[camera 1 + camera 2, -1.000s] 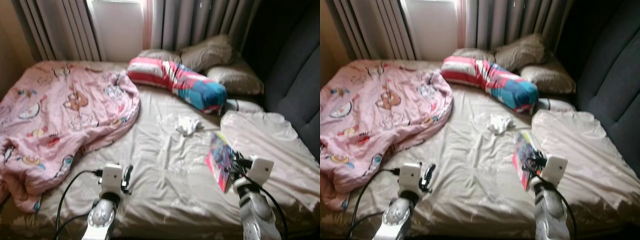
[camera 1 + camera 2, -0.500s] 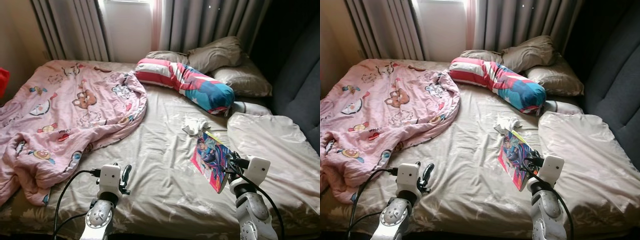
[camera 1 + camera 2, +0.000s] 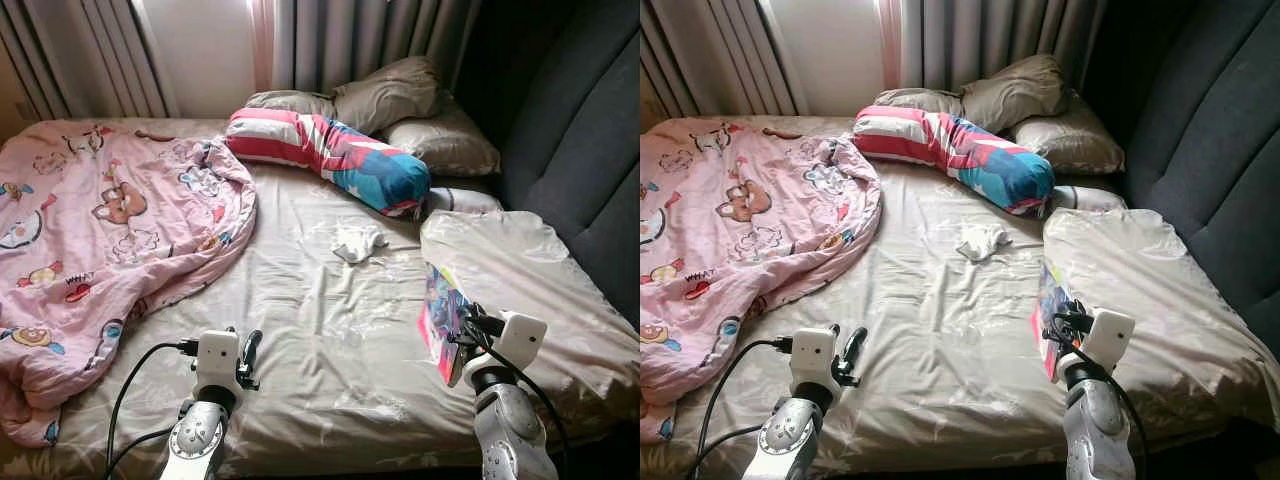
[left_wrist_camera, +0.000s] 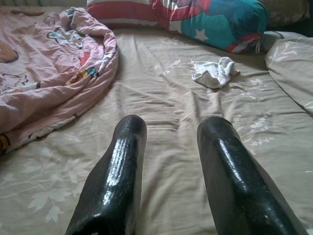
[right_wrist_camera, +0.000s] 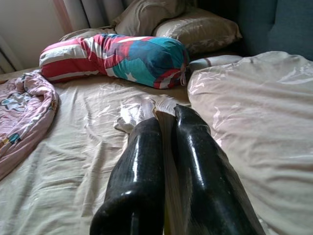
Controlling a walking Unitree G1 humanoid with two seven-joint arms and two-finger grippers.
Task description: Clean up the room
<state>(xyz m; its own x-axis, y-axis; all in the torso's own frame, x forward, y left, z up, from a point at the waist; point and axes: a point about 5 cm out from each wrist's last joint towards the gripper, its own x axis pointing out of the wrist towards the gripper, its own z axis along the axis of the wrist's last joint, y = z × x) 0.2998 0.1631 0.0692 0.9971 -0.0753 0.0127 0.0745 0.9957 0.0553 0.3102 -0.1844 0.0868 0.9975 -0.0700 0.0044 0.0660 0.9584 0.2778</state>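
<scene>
My right gripper (image 3: 464, 328) is shut on a colourful magazine (image 3: 438, 312), held edge-on and nearly upright well above the beige bed sheet (image 3: 330, 330) near the bed's right side. In the right wrist view its thin edge (image 5: 167, 134) sits pinched between the two black fingers. A crumpled white cloth (image 3: 357, 241) lies on the sheet farther in, beyond the magazine. My left gripper (image 3: 250, 352) hovers well above the bed's front part, open with nothing in it (image 4: 171, 128).
A pink cartoon-print blanket (image 3: 100, 230) is heaped over the bed's left half. A striped red, white and blue bolster (image 3: 325, 160) and beige pillows (image 3: 400, 100) lie at the far end. A dark padded headboard (image 3: 580, 150) runs along the right. Curtains (image 3: 330, 40) hang behind.
The camera has swung right, so the scene sits further left. The magazine in my right gripper has turned from a flatter slant to nearly edge-on upright. The left gripper is unchanged.
</scene>
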